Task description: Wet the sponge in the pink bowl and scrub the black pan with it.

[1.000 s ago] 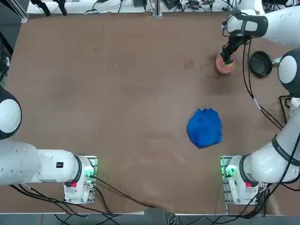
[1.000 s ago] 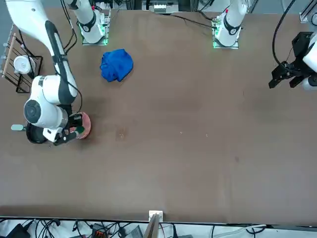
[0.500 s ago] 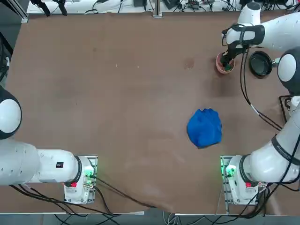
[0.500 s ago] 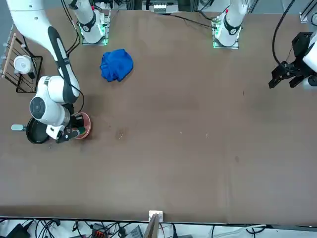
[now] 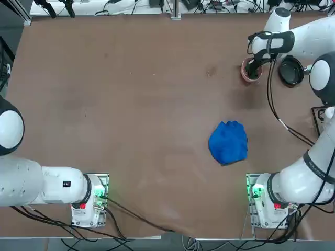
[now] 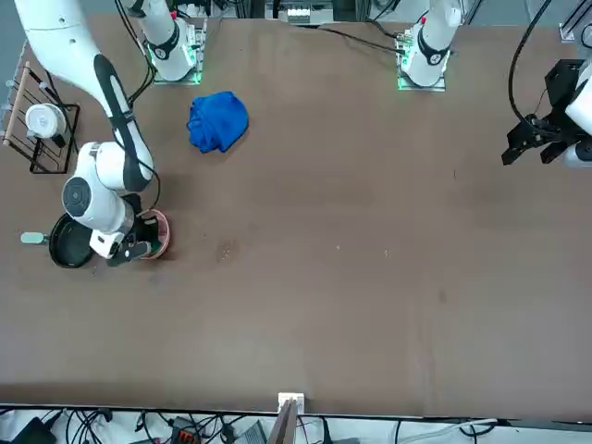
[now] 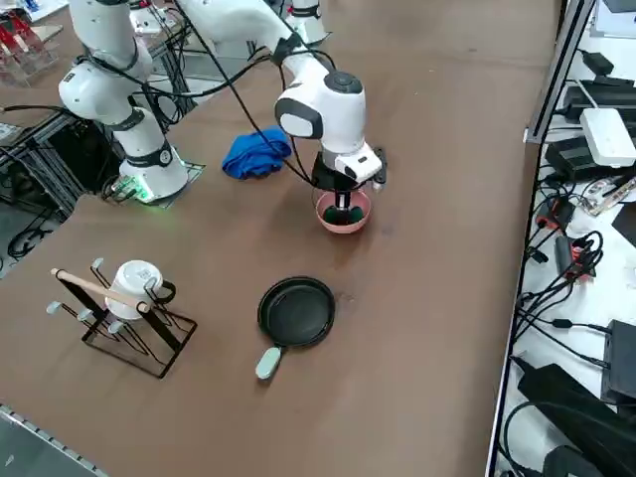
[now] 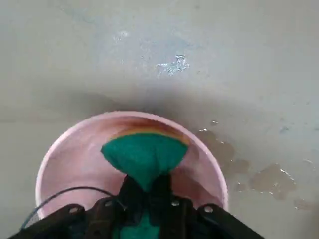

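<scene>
A: The brown table has cables strung along its far edge, and the working arm is reaching to its far right corner. Where's the sponge?

B: The sponge is pinched between the fingers of the right gripper, green face showing with a yellow strip at its far edge. It sticks out past the fingertips, down inside the pink bowl.

A: So the hand is closed on it?

B: Yes, narrow, clamped on the sponge. The right gripper points straight down into the pink bowl.

A: And the black pan?

B: The black pan sits near the bowl but apart from it, on the robot's right, its light handle pointing away from the bowl. In the overhead view the black pan is just below the forearm.

A: Anything else?

B: A crumpled blue cloth lies well apart, nearer the robot's base, and a wire rack with a white mug stands off to the right
</scene>
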You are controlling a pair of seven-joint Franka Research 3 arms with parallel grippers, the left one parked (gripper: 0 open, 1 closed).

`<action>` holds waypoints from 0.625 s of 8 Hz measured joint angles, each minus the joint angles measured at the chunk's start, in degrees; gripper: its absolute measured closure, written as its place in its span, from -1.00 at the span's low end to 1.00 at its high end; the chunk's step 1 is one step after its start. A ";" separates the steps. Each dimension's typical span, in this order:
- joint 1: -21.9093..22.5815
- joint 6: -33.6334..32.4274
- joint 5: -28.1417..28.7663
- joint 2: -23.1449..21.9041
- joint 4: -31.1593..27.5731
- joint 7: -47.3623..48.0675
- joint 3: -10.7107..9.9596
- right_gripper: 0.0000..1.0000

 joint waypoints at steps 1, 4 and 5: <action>-0.77 -4.32 0.00 -2.00 1.38 -0.28 -0.03 0.83; -8.80 -16.05 0.01 -6.43 6.42 -11.04 -0.26 0.83; -13.31 -16.13 0.01 -5.93 6.91 -16.58 -0.34 0.83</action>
